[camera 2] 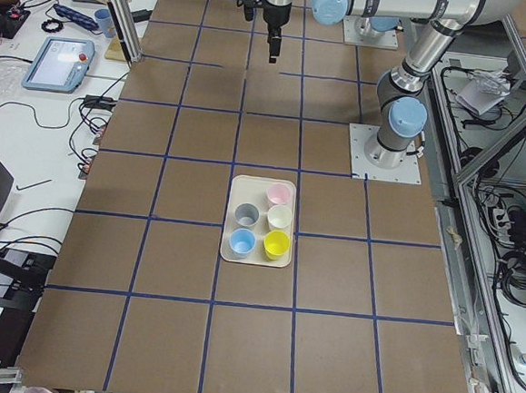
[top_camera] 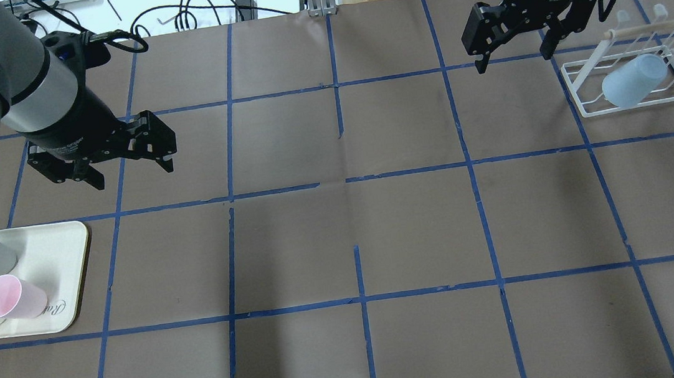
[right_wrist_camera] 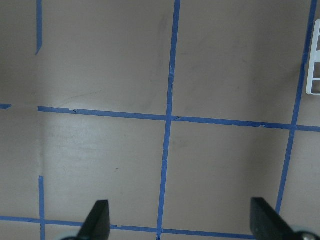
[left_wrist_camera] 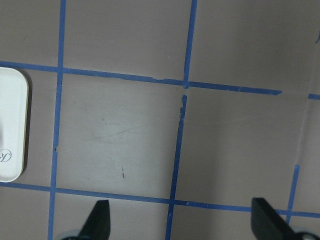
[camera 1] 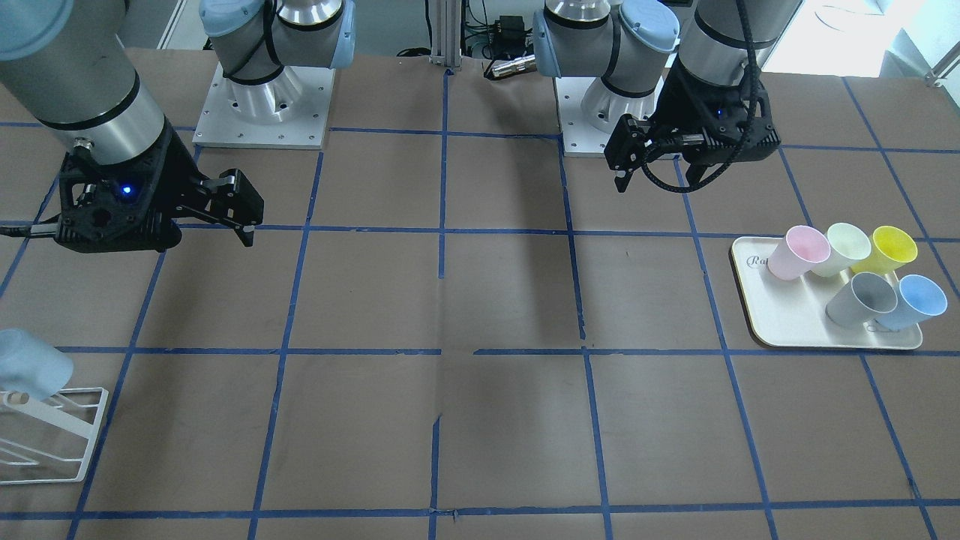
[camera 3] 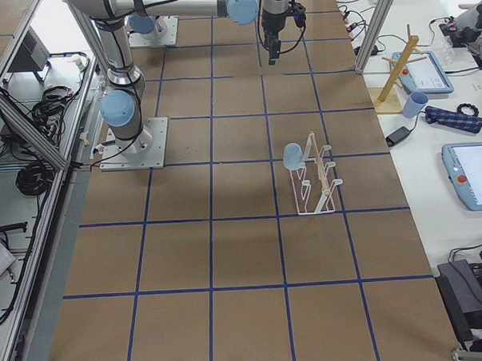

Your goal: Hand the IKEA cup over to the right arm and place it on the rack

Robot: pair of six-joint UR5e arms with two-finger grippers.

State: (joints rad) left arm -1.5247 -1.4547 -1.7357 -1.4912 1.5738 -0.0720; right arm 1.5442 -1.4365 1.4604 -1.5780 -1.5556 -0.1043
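Note:
The pale sky-blue IKEA cup [top_camera: 636, 81] hangs tilted on a slanted rod of the white wire rack [top_camera: 585, 109] at the table's right side. It also shows at the left edge of the front view [camera 1: 30, 364] on the rack [camera 1: 88, 431]. My right gripper [top_camera: 512, 59] is open and empty, hovering to the left of the rack and apart from it. Its wrist view shows both fingertips [right_wrist_camera: 100, 220] over bare table and a rack corner [right_wrist_camera: 314, 75]. My left gripper [top_camera: 133, 173] is open and empty above the table, near the tray.
A cream tray [camera 1: 780, 330] holds a pink cup [camera 1: 799, 253], a pale green cup [camera 1: 844, 247], a yellow cup [camera 1: 889, 250], a grey cup [camera 1: 862, 298] and a deeper-blue cup [camera 1: 913, 301]. The brown table has a blue tape grid.

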